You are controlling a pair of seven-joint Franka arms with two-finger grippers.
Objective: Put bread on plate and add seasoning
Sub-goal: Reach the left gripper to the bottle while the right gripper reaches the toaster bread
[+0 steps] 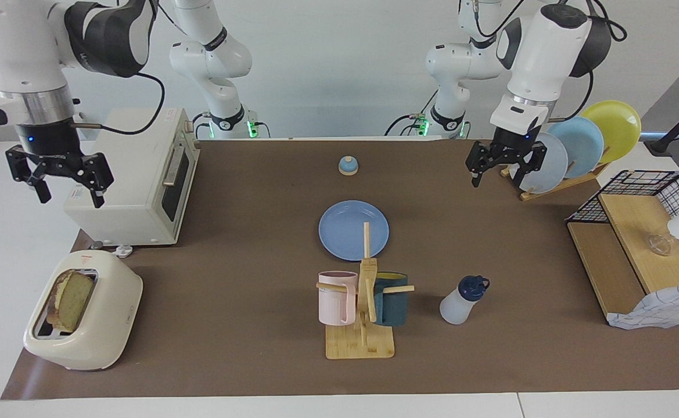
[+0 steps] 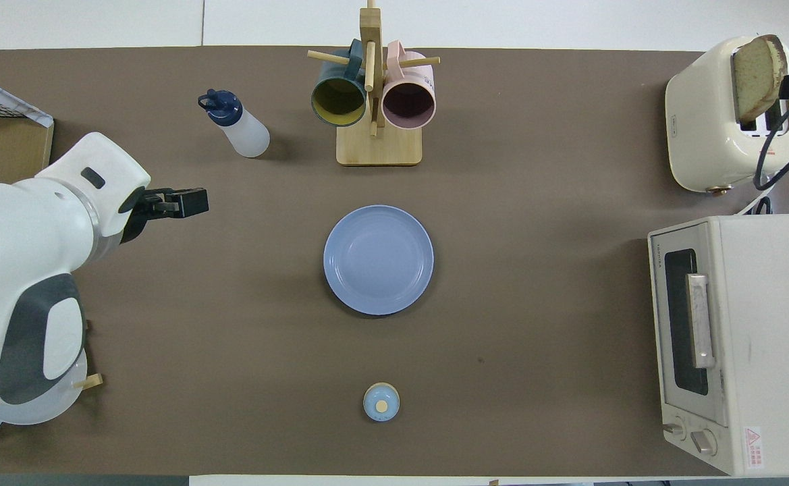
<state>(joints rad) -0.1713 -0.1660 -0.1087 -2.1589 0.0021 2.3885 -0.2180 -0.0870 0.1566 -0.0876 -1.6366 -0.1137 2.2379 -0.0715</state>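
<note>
Tabletop covered in brown mat, medium-blue plate (image 1: 353, 230) lying empty at its middle and serving as landmark. Slice of bread (image 1: 72, 299) standing upright in a slot of a cream toaster (image 1: 92, 334), well apart from the plate, toward the right arm's end of the table and farther from the robots. Seasoning bottle (image 1: 462, 301) with navy cap standing upright, farther from the robots than the plate, toward the left arm's end, just beside a wooden mug rack (image 1: 362, 316) holding a pink mug and a dark teal mug. Small blue-and-tan bell (image 1: 348, 166) nearer to the robots than the plate. Right gripper (image 1: 58, 177) raised near the cream toaster's (image 1: 136, 186) outer side, fingers spread wide, holding nothing. Left gripper (image 1: 499, 165) up in the air beside a rack of pale plates (image 1: 571, 157), over bare mat, fingers wide apart and empty. Bread not yet on plate, seasoning untouched. Likely risks: crust crumbling or slice slipping if pinched off-centre in the narrow slot; toaster dragged or tipped if the slice jams on lifting; tapered, light bottle toppling if nudged by one finger before closing, or knocking into the mug rack close alongside.
</note>
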